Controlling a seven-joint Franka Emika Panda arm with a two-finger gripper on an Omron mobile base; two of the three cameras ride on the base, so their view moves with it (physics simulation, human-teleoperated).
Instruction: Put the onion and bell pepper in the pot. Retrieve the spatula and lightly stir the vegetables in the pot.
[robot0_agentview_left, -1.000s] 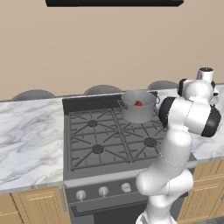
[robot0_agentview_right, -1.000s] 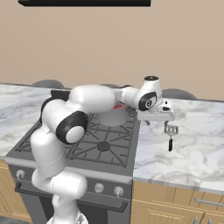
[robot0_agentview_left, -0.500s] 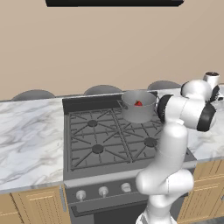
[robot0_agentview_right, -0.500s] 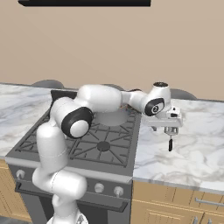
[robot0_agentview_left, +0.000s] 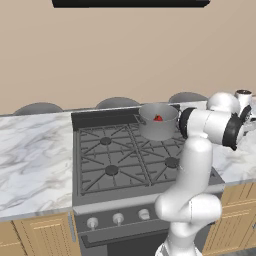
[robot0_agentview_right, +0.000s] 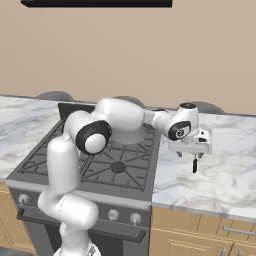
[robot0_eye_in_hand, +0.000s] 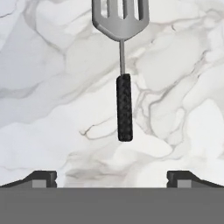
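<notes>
The grey pot stands on the stove's back right burner, with the red bell pepper inside it. The onion is hidden from view. The spatula lies flat on the marble counter right of the stove, black handle toward me and slotted metal head away. Its handle also shows just below the hand in the right base view. My gripper hovers above the spatula, open, with nothing between its fingers; in the hand view the gripper straddles the line of the handle.
The black gas stove has several grated burners and front knobs. Marble counter runs on both sides, over wooden cabinets. A dark hood hangs above. The wall closes off the back.
The arm has stretched further right, carrying the open hand from the stove's right edge out over the counter and down a little toward the spatula. Pot and spatula have stayed put.
</notes>
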